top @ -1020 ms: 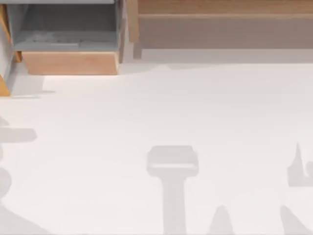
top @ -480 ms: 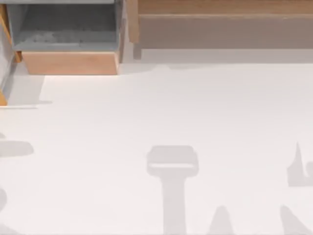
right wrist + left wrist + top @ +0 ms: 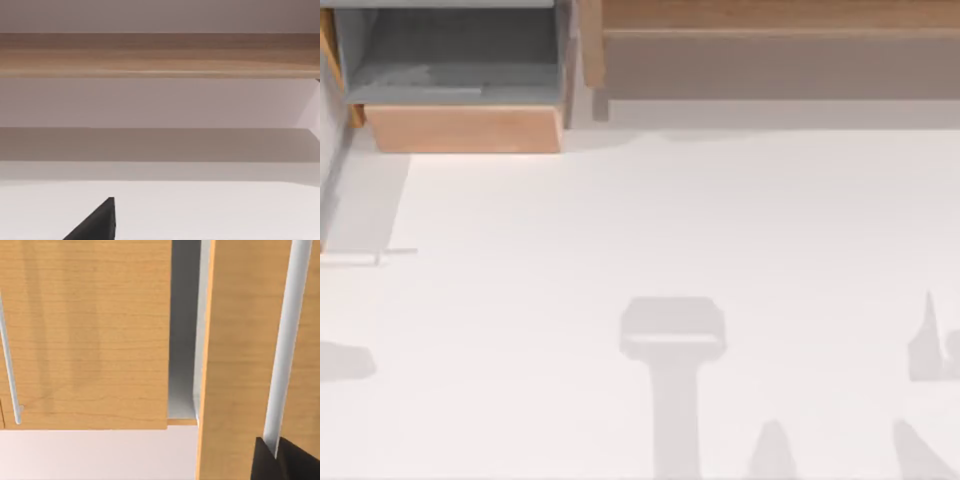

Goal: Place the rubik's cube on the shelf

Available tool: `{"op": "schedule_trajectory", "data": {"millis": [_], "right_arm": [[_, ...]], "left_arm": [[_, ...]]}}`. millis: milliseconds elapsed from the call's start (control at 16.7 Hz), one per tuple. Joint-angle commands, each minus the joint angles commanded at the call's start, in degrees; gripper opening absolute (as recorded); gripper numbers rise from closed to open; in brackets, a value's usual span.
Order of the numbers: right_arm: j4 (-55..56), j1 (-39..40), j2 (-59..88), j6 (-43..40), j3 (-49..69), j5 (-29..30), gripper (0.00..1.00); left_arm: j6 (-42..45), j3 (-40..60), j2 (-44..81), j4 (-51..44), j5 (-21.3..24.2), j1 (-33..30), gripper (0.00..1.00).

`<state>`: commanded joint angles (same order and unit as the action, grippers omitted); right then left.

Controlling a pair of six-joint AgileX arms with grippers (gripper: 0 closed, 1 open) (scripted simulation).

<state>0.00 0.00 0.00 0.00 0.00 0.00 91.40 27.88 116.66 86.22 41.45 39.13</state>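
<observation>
Two dark gripper tips show on my wrist cameras. The left gripper [image 3: 286, 460] sits close against a light-wood panel [image 3: 85, 335], right beside a slim white rail [image 3: 287, 340]. The right gripper [image 3: 97, 224] hangs over the flat white table [image 3: 640, 220]. I cannot tell whether either one is open or closed. Farther back, at the table's far left, stands a wooden cabinet with a grey interior [image 3: 460, 128]. To its right runs the long light-brown wooden shelf with open space beneath it [image 3: 770, 65].
</observation>
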Motion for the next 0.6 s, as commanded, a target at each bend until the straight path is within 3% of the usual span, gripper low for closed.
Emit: {"op": "schedule_trajectory", "data": {"millis": [180, 600], "right_arm": [[0.00, 0.00, 0.00, 0.00, 0.00, 0.00, 1.00], [0.00, 0.00, 0.00, 0.00, 0.00, 0.00, 1.00]], "left_arm": [[0.00, 0.00, 0.00, 0.00, 0.00, 0.00, 0.00], [0.00, 0.00, 0.00, 0.00, 0.00, 0.00, 0.53]]}}
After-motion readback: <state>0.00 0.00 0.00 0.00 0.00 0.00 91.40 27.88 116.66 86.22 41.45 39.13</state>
